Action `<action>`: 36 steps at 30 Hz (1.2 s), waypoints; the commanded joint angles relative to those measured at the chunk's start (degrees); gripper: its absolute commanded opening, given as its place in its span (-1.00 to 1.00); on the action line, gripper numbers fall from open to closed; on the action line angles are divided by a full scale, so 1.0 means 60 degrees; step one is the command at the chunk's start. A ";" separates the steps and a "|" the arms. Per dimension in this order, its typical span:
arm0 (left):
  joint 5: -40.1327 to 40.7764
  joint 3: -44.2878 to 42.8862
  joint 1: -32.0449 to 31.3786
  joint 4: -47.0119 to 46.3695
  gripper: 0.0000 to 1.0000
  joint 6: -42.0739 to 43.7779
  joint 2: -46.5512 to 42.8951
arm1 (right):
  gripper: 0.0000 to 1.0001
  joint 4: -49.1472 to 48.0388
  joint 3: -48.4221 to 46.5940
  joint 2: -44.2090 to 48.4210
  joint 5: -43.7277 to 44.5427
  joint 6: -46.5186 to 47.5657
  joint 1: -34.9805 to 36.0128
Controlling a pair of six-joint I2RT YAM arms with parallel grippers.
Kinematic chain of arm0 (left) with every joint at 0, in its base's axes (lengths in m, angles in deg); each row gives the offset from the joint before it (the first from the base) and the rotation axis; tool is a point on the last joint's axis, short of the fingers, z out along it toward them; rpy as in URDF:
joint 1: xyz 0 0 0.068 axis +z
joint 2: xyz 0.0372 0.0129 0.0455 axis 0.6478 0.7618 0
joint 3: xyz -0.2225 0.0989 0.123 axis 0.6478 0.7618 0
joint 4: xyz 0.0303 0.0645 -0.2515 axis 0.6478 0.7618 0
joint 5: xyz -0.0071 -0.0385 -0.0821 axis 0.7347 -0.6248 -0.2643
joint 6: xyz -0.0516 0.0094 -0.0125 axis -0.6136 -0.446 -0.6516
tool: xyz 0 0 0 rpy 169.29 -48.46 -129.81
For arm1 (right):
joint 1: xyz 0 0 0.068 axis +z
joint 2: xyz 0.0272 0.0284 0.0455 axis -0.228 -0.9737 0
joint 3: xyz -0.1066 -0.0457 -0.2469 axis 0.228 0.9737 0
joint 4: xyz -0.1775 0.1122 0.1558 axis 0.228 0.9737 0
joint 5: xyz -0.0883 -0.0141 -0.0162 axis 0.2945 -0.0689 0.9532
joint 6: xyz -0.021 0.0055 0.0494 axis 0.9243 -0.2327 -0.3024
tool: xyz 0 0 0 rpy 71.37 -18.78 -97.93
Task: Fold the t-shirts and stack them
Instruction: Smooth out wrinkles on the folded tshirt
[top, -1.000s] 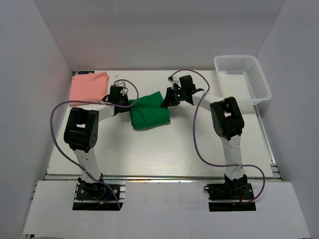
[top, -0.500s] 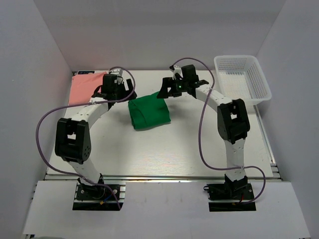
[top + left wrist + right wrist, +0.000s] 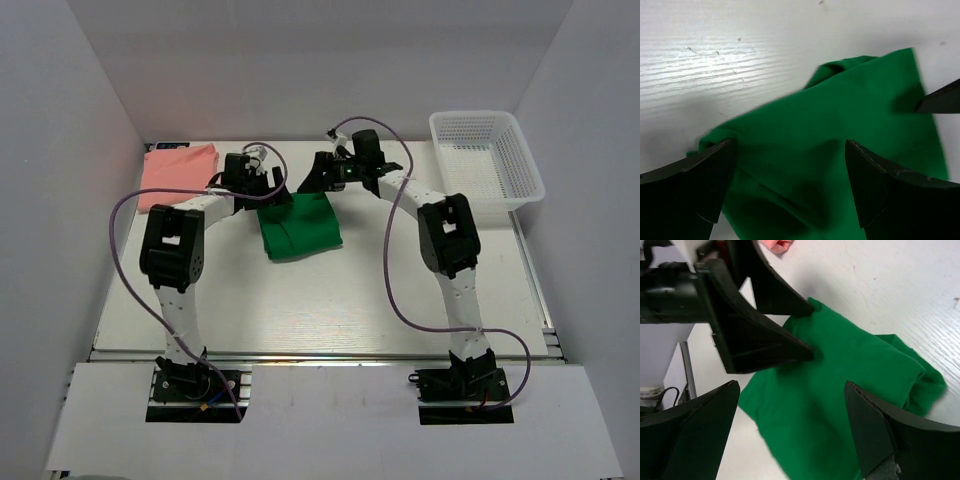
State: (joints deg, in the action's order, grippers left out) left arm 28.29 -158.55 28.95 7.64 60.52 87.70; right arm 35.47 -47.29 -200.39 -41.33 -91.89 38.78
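The green t-shirt (image 3: 298,228) lies folded in a rough rectangle on the table, its far edge between the two grippers. The pink t-shirt (image 3: 178,172) lies folded flat at the far left. My left gripper (image 3: 268,196) hangs open over the green shirt's far left corner, and in its wrist view the green cloth (image 3: 840,150) spreads below the gripper (image 3: 790,145) with nothing gripped. My right gripper (image 3: 318,182) stands open over the far right corner. Its wrist view shows the green shirt (image 3: 850,390) under the gripper (image 3: 792,385) and the left gripper's fingers (image 3: 760,335) facing it.
A white mesh basket (image 3: 487,160) stands at the far right corner of the white table (image 3: 320,300). White walls close in the left, back and right. A scrap of the pink shirt (image 3: 777,245) shows at the top of the right wrist view.
Both grippers have opened and let go of the green shirt. They drew back toward the far side, then closed in over the shirt's far edge. The shirt now lies flatter.
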 commanded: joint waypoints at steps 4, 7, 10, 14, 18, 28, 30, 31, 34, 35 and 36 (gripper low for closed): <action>-0.0140 -0.0910 0.0262 0.0259 0.99 0.0128 0.1293 | 0.81 -0.2086 -0.0538 -0.1775 -0.0083 -0.1773 -0.0121; -0.0037 -0.0735 0.0481 0.0143 0.99 0.0128 0.1514 | 0.81 -0.2040 -0.0364 -0.2230 0.0491 -0.2110 -0.0268; -0.0299 -0.0515 0.0687 0.0011 0.99 0.0128 0.1689 | 0.81 -0.2230 0.0397 -0.2275 0.0536 -0.2316 -0.0385; -0.1686 -0.0076 0.0907 -0.0794 0.99 -0.0207 0.1602 | 0.81 -0.2100 0.0444 -0.2129 0.0156 -0.1924 -0.0400; -0.2774 -0.0833 0.0995 -0.0796 0.99 -0.0574 0.1251 | 0.81 -0.1543 0.0412 -0.0963 0.0036 -0.1029 -0.0254; -0.0187 -0.0487 0.0689 0.1209 0.99 -0.0399 -0.1735 | 0.81 -0.1173 0.3207 0.3414 0.1924 0.0613 0.0141; 0.0341 0.0141 0.0688 0.1605 0.99 -0.0529 -0.2439 | 0.81 -0.1773 0.4013 0.4094 0.2510 0.0657 0.0228; 0.0547 0.0305 0.0688 0.1781 0.99 -0.0748 -0.2572 | 0.81 -0.1835 0.5105 0.4982 0.2876 0.0642 0.0229; 0.0900 0.1110 0.0688 0.2075 0.99 -0.0985 -0.2939 | 0.81 -0.2128 0.6797 0.6146 0.3508 0.0671 0.0288; 0.0900 0.1344 0.0688 0.1945 0.99 -0.1115 -0.3027 | 0.81 -0.2186 0.7453 0.6685 0.3930 0.0671 0.0317; 0.0784 0.1622 0.0601 0.1943 0.99 -0.1117 -0.3027 | 0.81 -0.2202 0.7720 0.7227 0.4021 0.0642 0.0317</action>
State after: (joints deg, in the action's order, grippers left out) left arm 30.13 -153.41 33.28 15.03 55.47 69.10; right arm 23.84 -6.85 -161.38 -23.82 -89.33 40.49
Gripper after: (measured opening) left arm 0.995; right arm 0.904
